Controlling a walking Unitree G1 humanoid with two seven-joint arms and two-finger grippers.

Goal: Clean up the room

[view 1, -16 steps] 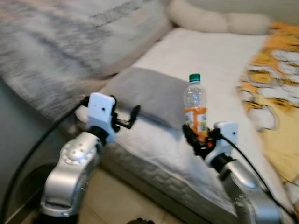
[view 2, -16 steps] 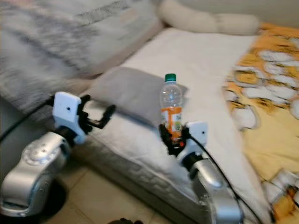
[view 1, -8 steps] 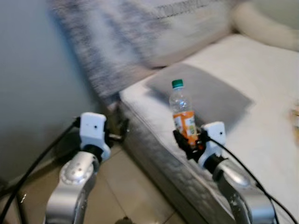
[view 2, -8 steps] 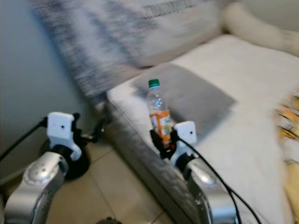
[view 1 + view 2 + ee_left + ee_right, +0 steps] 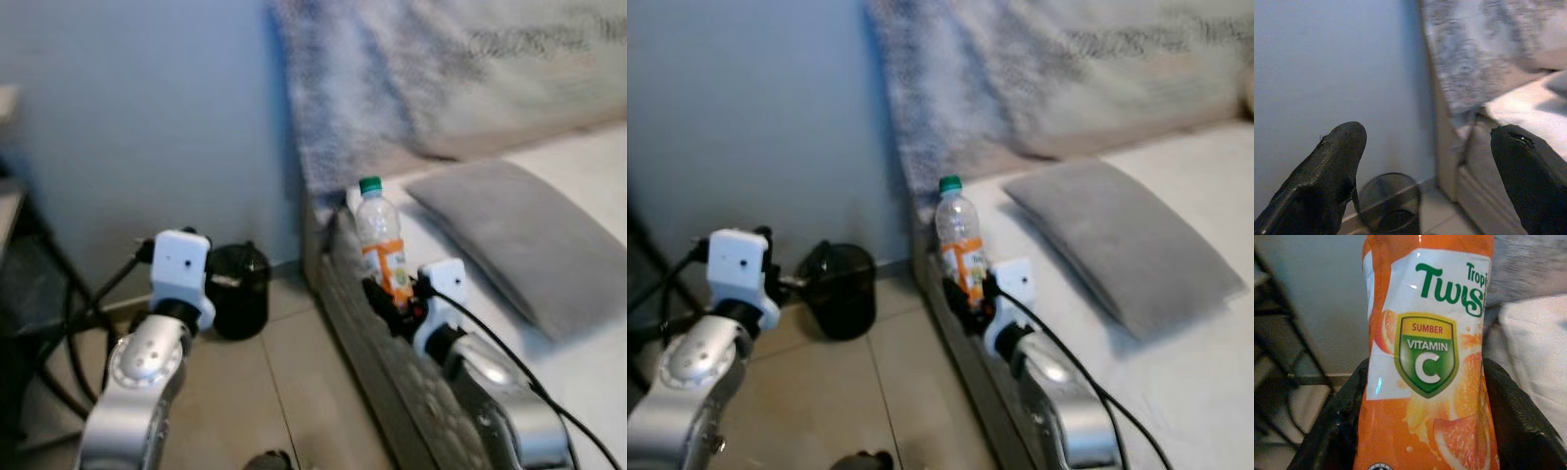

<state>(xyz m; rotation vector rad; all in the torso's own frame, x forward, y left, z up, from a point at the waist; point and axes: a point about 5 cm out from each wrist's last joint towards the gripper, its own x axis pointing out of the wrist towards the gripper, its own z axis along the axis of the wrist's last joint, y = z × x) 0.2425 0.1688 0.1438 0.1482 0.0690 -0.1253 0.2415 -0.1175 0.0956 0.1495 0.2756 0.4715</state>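
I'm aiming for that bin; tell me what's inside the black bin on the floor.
The left wrist view looks into the black bin from above: the interior is dark, with no contents discernible. Its bottom is in shadow. The left gripper is open; the right gripper holds the bottle.

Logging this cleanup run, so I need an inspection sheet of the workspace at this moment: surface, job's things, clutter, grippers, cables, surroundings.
Surface: tiled floor beside a bed with white sheet.
Job's things: plastic bottle, green cap, orange label, held upright; black bin on the floor by the wall.
Clutter: grey pillow on the bed.
Grippers: right gripper shut on the bottle's lower part; left gripper open, empty, facing the bin.
Cables: black cables along the left arm, and on the right arm.
Surroundings: blue-grey wall; patterned grey blanket at the bed's head.
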